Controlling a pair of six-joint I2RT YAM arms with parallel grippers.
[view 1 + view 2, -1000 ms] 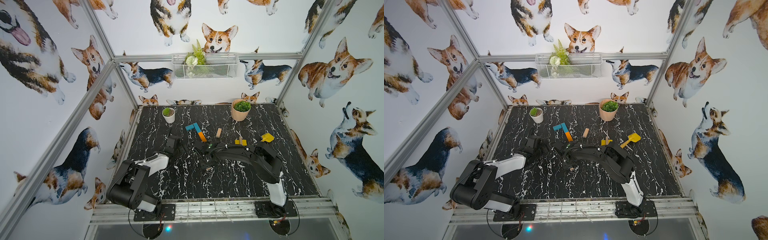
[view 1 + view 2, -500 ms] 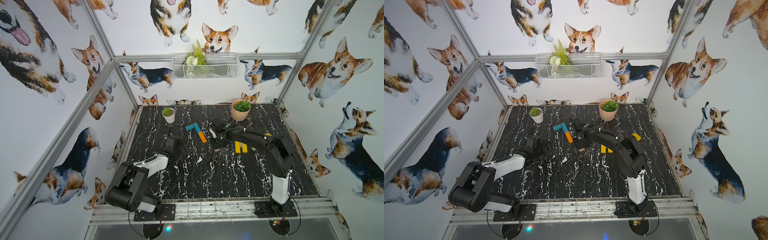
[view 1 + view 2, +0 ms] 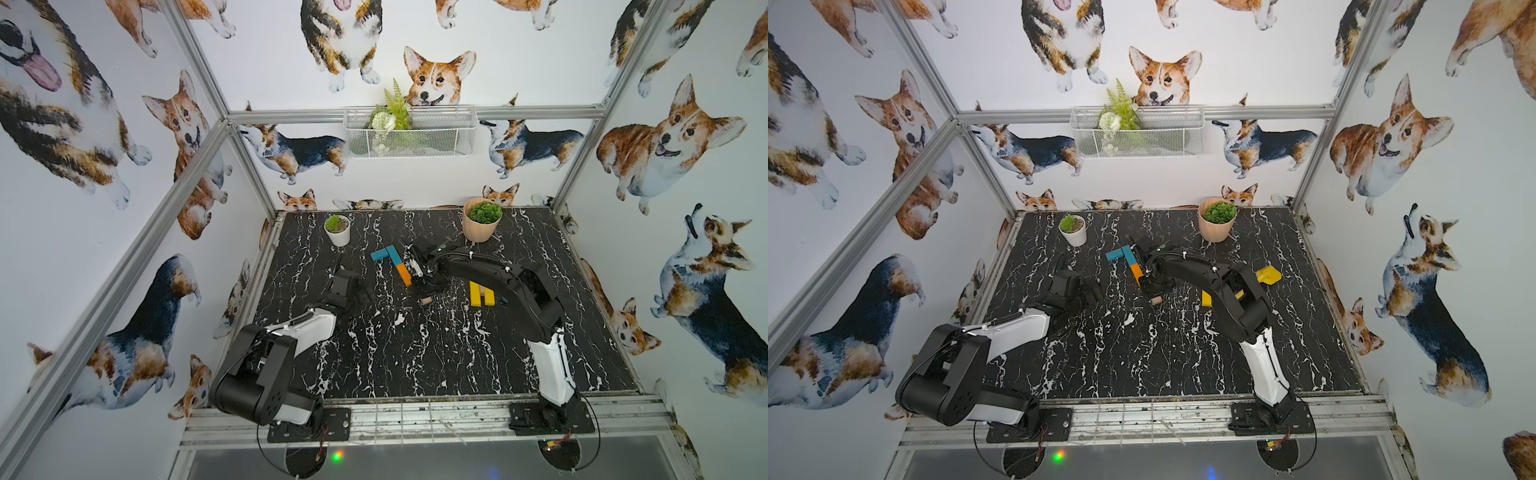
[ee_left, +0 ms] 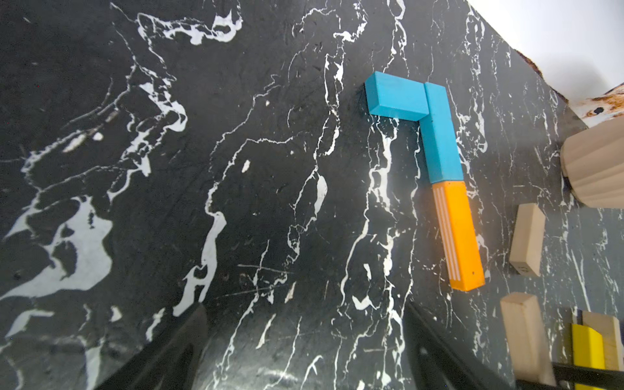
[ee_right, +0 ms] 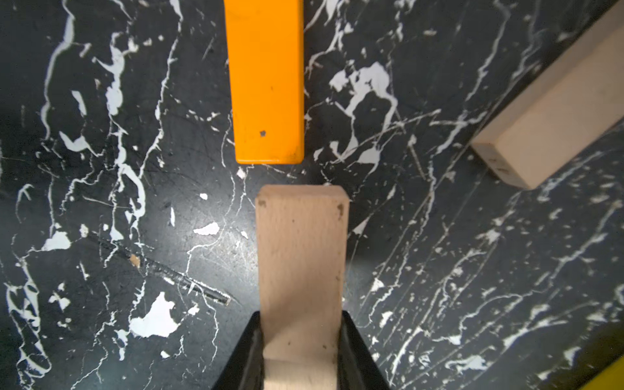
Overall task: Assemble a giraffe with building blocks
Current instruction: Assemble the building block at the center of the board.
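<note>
black white-veined marble tabletop (image 3: pixel 415 353) inside a cell walled with corgi prints. containers: a white wire basket (image 3: pixel 440 139) hung on the back wall holds a fern (image 3: pixel 397 108) and white flowers; a white pot (image 3: pixel 337 239) holds a small succulent (image 3: pixel 333 223); a ribbed tan pot (image 3: pixel 480 235) holds a leafy green plant (image 3: pixel 484 212). both pots stand beyond the pincers, at the far edge. right pincer (image 5: pixel 301 326): jaws clamped on the sides of a tan plank (image 5: pixel 300 253), which juts forward from the tips; whether it rests on the tabletop cannot be told. just ahead of its free end, across a narrow gap and slightly offset sideways, lies the end of the orange plank (image 5: pixel 265 84). the giraffe so far: orange plank butted end to end with one of two teal planks (image 4: pixel 440 135), the two joined as an l. a second tan plank (image 5: pixel 553 111) lies loose to one side of the right pincer; the yellow planks (image 3: pixel 476 293) lie behind it beside the arm, and a yellow shovel (image 3: pixel 1268 274) farther off. left pincer (image 4: pixel 304 337): jaws wide apart, holding and touching nothing, low over bare marble, the teal planks ahead of it.
</note>
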